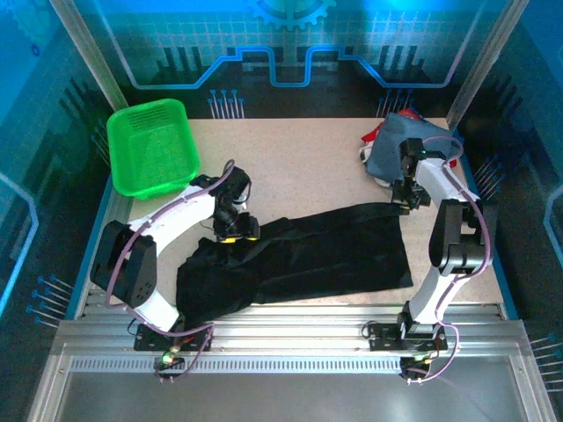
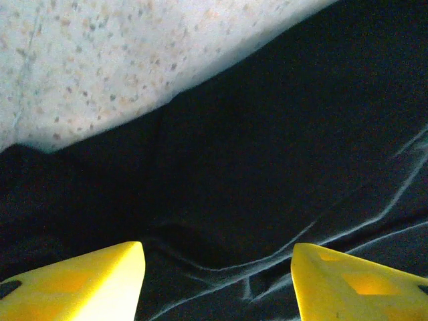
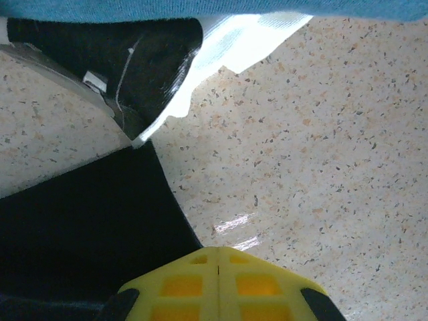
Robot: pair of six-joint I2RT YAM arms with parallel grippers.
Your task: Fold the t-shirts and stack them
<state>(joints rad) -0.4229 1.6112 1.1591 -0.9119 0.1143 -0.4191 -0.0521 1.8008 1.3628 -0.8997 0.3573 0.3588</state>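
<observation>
1. The black t-shirt (image 1: pixel 299 255) lies across the middle of the table (image 1: pixel 299 167) as a long, rumpled band. It runs from the near left up towards the right.
2. The left gripper (image 1: pixel 237 230) hovers over the shirt's far edge near its left end. Its yellow jaws stand apart, with nothing between them but the dark cloth (image 2: pixel 267 147) below.
3. The right gripper (image 1: pixel 403 198) sits at the shirt's far right corner. In the wrist view its jaws (image 3: pixel 217 253) are pressed together just beside the black hem (image 3: pixel 80 227). I can't tell whether any cloth is nipped.
4. Just beyond that corner sits a heap of tees: a slate-blue t-shirt (image 1: pixel 409 141) on top, a red t-shirt (image 1: pixel 406 114) peeking out behind it and a white t-shirt (image 1: pixel 378 180) showing at its near edge.
5. A green mesh basket (image 1: pixel 145 108) stands at the far left corner, well apart from the shirts.
</observation>
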